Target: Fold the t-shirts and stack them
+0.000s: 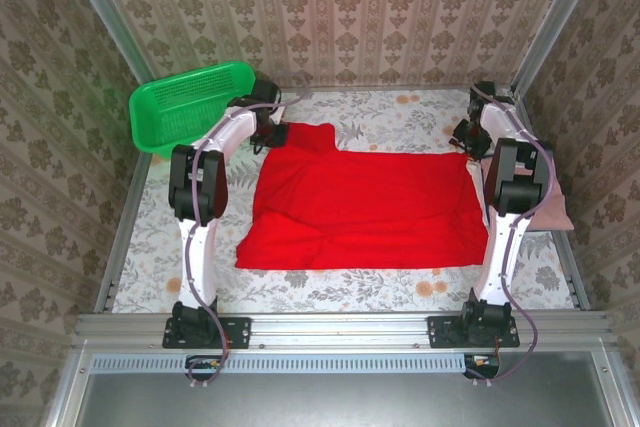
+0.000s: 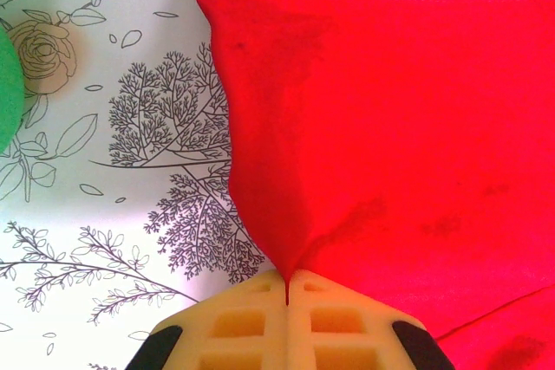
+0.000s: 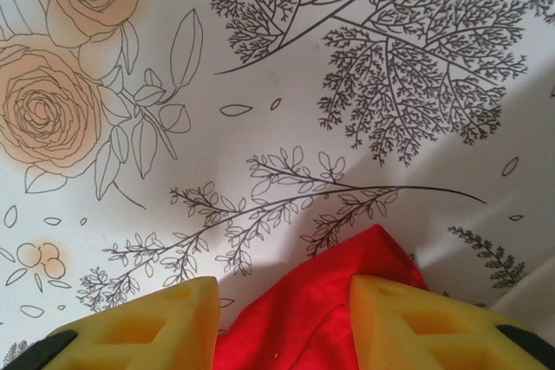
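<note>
The red shirt [image 1: 365, 207] lies spread flat on the table [image 1: 330, 290], its far-left corner just beside the basket [image 1: 190, 102]. The pink shirt [image 1: 556, 209] lies at the table edge opposite the basket, partly under the right arm. The left gripper [image 2: 287, 288], at the shirt corner nearest the basket, has its jaws pressed together on a peak of red cloth, while the right gripper [image 3: 282, 301], at the far corner well apart from the basket, holds its jaws apart with the red corner lying between them, unclamped.
</note>
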